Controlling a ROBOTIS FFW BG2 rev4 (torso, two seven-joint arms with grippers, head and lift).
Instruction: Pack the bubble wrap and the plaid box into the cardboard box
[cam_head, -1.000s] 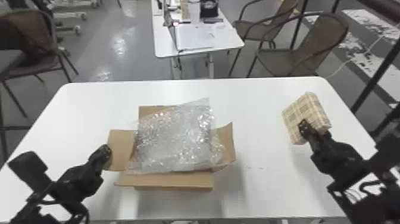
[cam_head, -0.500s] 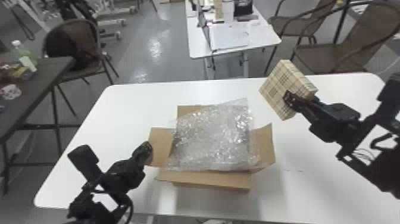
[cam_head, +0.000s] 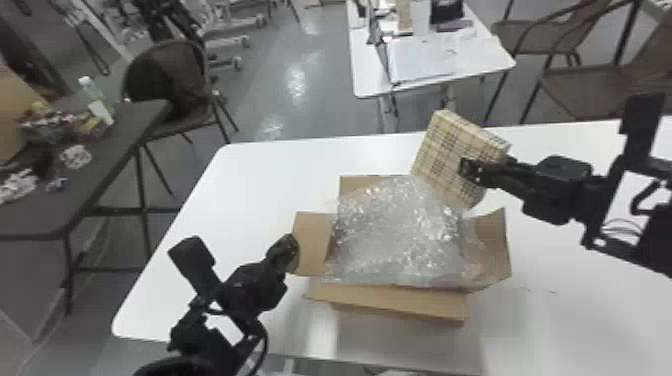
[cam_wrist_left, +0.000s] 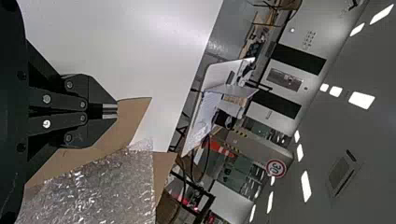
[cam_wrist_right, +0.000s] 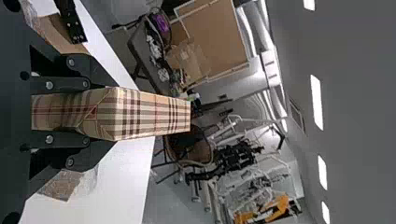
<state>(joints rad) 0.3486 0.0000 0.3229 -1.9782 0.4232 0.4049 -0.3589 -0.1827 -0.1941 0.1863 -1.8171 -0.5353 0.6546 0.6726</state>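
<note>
My right gripper (cam_head: 471, 171) is shut on the plaid box (cam_head: 440, 152), tilted above the back right corner of the open cardboard box (cam_head: 395, 301). In the right wrist view the plaid box (cam_wrist_right: 149, 113) is pinched between both fingers of the right gripper (cam_wrist_right: 93, 113). Crumpled bubble wrap (cam_head: 395, 235) fills the cardboard box's opening and drapes toward its right flap. My left gripper (cam_head: 291, 250) is at the left flap; in the left wrist view the left gripper (cam_wrist_left: 110, 110) is shut, its fingertips beside the cardboard.
The white table (cam_head: 260, 180) carries the box. A dark side table (cam_head: 115, 145) with bottles and clutter stands at the left, near a brown chair (cam_head: 167, 85). Behind are a smaller white table (cam_head: 480, 65) and more chairs.
My right gripper has carried the plaid box leftward to the cardboard box. The head view has swung left, so everything sits farther right in it. The left gripper stays by the left flap.
</note>
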